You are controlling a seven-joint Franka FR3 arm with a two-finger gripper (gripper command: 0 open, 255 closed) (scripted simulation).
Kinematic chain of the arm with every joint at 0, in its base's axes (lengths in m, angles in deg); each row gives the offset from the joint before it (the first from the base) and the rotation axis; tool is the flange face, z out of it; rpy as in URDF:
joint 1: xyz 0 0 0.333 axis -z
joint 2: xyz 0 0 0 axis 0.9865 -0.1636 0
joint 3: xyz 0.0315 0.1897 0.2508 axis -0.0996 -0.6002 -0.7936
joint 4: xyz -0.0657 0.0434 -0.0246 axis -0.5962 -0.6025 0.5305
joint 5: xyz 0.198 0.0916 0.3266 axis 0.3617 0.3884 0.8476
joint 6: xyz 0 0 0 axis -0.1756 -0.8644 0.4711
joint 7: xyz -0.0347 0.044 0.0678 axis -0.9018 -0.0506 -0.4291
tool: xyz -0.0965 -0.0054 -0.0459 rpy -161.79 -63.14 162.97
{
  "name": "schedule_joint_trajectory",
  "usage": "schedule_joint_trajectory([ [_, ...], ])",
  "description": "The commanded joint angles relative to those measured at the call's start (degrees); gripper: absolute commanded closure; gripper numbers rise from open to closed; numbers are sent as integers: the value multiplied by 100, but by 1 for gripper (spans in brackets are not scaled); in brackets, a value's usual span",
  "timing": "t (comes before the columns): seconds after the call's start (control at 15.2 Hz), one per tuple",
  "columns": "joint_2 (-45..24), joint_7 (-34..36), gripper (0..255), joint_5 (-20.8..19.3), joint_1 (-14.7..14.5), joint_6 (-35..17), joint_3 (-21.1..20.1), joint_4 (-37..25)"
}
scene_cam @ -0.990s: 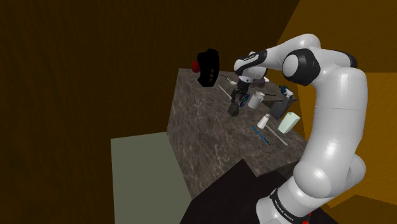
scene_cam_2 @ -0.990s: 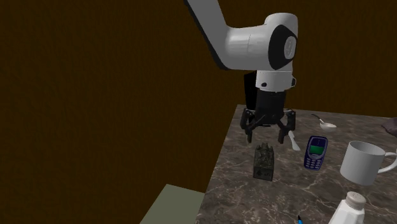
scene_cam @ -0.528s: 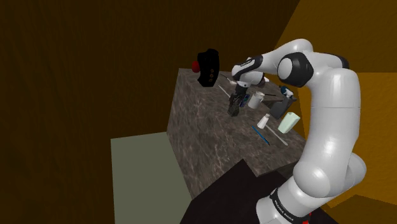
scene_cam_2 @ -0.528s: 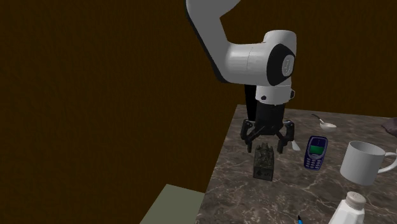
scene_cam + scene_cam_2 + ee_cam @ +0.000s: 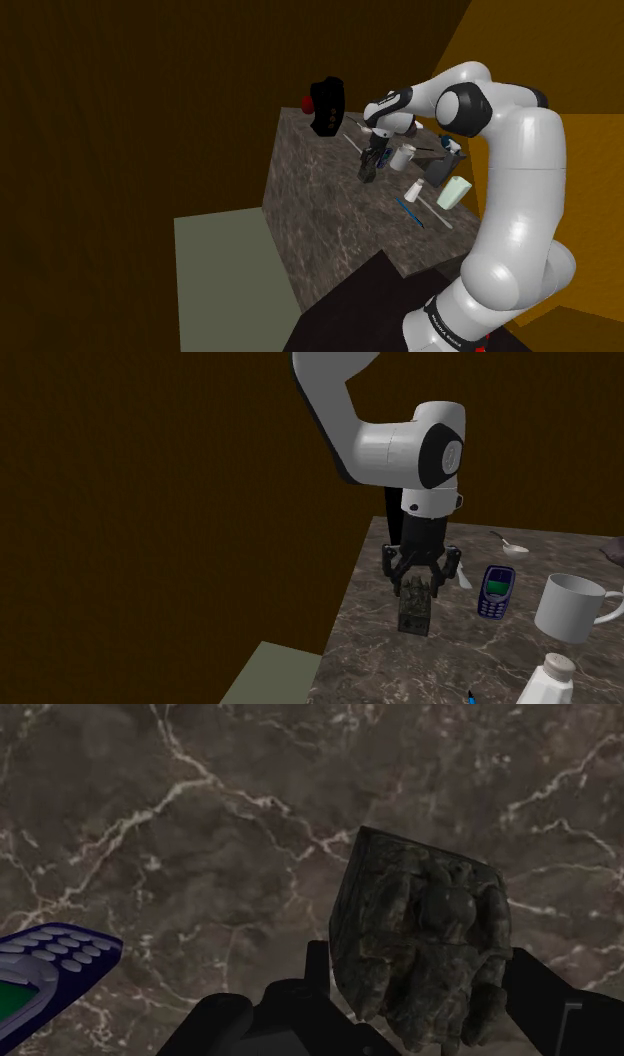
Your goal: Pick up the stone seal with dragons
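The white arm (image 5: 400,442) hangs its all-black two-finger gripper (image 5: 418,584) straight down over the dark, carved, block-shaped stone seal (image 5: 414,610). The seal stands upright on the dark brown marble-veined table top (image 5: 380,652), close to the table edge that lies at its 9 o'clock in the second exterior view. In the wrist view the gripper (image 5: 420,1004) has its fingers (image 5: 560,1009) drawn in against the two opposite flanks of the seal (image 5: 420,934), with no gap visible on either side; the carved top sits clasped between them. The seal's base rests on the table top (image 5: 200,824). In the second exterior view a dark blue keypad phone with a green screen (image 5: 495,592) lies flat at the seal's 2 o'clock, near it but apart. A white mug (image 5: 570,607) stands at 3 o'clock, well apart. A white bottle (image 5: 548,680) stands at 4 o'clock. In the shoulder view the gripper (image 5: 371,160) covers the top of the seal (image 5: 368,172), with a black object bearing a red knob (image 5: 327,105) at the seal's 11 o'clock.
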Motion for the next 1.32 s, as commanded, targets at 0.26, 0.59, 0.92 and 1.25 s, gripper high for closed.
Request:
schedule_joint_trajectory([
  [0.26,68,16,255,-28,-10,121,19,-32],
  [0.59,285,56,255,-103,-43,395,70,-96],
  [0.92,482,95,255,-175,-70,682,116,-192],
  [1.25,595,119,255,-218,-84,869,141,-271],
])
